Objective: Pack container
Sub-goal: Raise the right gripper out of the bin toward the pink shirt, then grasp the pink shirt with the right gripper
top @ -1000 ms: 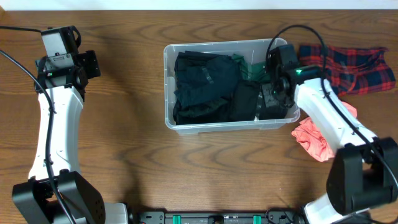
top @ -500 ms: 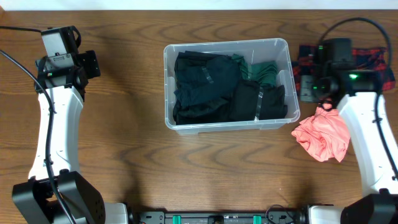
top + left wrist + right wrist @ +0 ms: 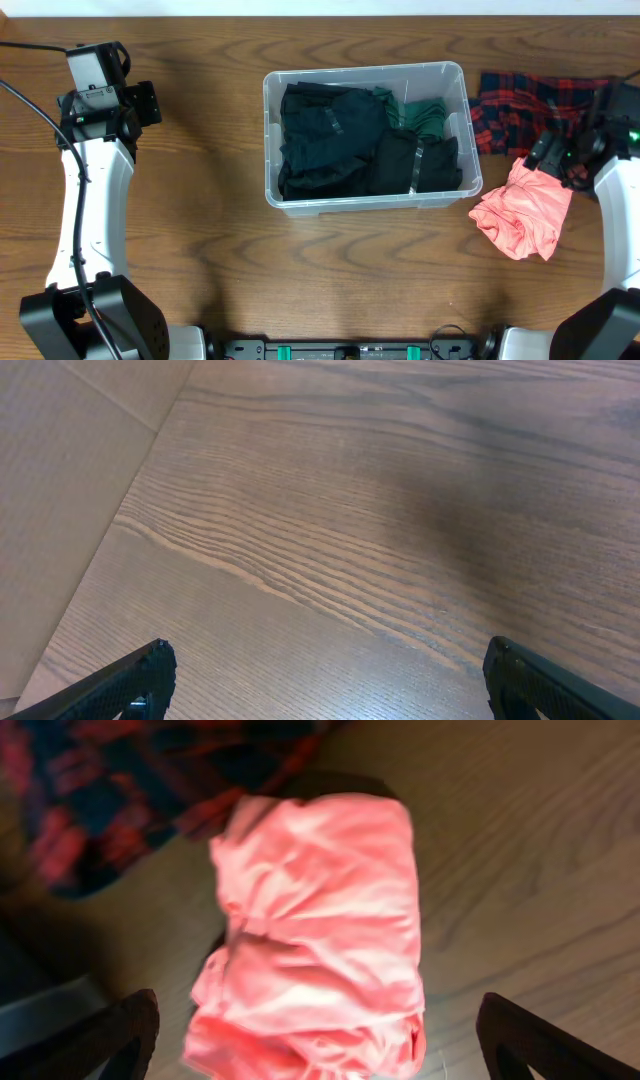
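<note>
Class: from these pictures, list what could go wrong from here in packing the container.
1. The pink cloth lies against the plaid cloth; the open right end effector might pinch both.
2. The container already holds dark clothes across its floor, so the bunched pink cloth may drape over the rim.

Pink cloth (image 3: 320, 935) beside plaid cloth (image 3: 110, 800); pincer (image 3: 320, 1032) spread.

Overhead straight down on table (image 3: 200, 250), left wrist at a slant from well above it, right wrist sharing pink cloth (image 3: 320, 950)
</note>
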Available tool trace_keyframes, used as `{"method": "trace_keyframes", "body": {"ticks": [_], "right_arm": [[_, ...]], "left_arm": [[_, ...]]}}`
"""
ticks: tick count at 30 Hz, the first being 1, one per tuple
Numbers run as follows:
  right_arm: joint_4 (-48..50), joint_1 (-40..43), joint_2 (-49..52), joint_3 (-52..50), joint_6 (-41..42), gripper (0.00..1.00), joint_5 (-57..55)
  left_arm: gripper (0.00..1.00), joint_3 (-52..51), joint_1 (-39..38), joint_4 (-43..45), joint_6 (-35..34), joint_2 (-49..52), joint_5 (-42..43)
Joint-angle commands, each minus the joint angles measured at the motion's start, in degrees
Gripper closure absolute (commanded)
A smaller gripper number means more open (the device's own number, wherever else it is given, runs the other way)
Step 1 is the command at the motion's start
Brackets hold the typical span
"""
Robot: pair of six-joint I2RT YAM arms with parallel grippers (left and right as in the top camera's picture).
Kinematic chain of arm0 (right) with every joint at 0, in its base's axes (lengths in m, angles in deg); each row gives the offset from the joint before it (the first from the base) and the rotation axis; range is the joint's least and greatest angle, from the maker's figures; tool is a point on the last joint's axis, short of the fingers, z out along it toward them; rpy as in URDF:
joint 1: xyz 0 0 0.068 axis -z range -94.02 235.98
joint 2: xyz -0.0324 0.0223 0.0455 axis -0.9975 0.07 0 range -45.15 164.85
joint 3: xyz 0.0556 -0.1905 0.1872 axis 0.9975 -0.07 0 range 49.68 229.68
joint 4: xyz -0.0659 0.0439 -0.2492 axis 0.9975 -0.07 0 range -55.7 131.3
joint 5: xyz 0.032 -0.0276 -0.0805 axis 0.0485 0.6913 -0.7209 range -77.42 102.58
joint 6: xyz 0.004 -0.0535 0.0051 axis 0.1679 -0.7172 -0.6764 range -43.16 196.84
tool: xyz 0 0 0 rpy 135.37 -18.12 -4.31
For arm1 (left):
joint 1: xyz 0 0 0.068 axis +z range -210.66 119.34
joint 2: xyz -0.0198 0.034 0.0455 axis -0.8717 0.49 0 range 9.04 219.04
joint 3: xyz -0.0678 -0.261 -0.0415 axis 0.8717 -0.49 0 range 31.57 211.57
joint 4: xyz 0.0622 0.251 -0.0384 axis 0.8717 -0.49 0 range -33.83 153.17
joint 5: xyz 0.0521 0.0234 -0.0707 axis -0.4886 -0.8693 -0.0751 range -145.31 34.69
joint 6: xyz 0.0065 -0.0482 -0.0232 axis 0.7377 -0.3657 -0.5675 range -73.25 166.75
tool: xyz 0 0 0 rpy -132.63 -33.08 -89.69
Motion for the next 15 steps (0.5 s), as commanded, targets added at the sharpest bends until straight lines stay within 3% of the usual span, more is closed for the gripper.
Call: {"method": "trace_keyframes", "body": {"ticks": [1, 10, 15], "right_arm": [[2.3, 1.9, 0.5, -4.0, 1.4, 0.01, 0.0], [13.8, 7.7, 0.6, -15.6, 1.4, 0.01, 0.5], [17.8, 12.2, 0.6, -18.8, 0.6, 0.01, 7.2]], "left_arm": [[0.02, 0.1, 0.1, -0.2, -0.5, 0.2, -0.7], [0.02, 0.1, 0.1, -0.2, -0.5, 0.2, -0.7], [0.02, 0.1, 0.1, -0.2, -0.5, 0.2, -0.7]]}}
